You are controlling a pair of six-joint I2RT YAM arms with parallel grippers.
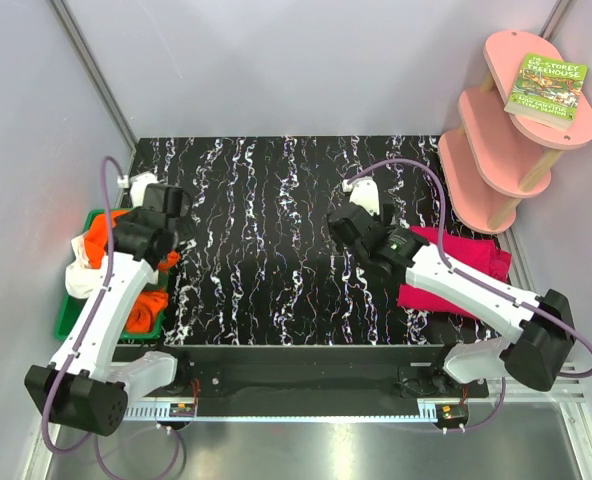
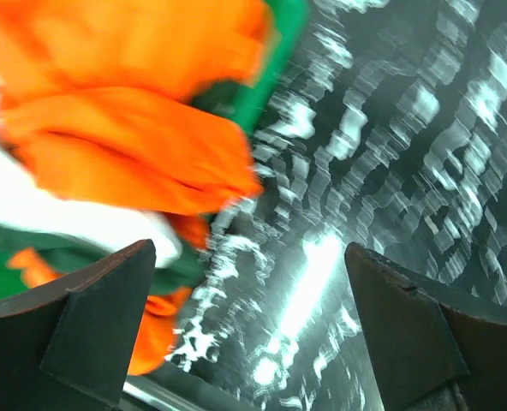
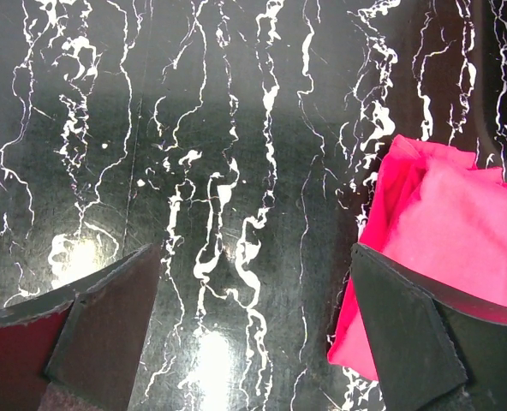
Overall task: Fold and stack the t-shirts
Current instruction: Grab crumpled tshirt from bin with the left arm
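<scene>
A folded magenta-pink t-shirt (image 1: 471, 262) lies on the black marbled table at the right; it also shows in the right wrist view (image 3: 446, 244). My right gripper (image 1: 348, 228) is open and empty just left of it, above bare table (image 3: 253, 334). Orange t-shirts (image 1: 104, 232), a white one (image 1: 79, 282) and dark green cloth sit bunched in the green bin (image 1: 71, 315) at the left. In the left wrist view the orange cloth (image 2: 134, 154) fills the upper left. My left gripper (image 1: 168, 205) is open and empty beside the bin's right edge (image 2: 249, 325).
A pink tiered shelf (image 1: 506, 140) with a green book (image 1: 548, 88) stands at the far right corner. Grey walls close in the table on three sides. The table's near edge meets a metal rail (image 1: 306, 405).
</scene>
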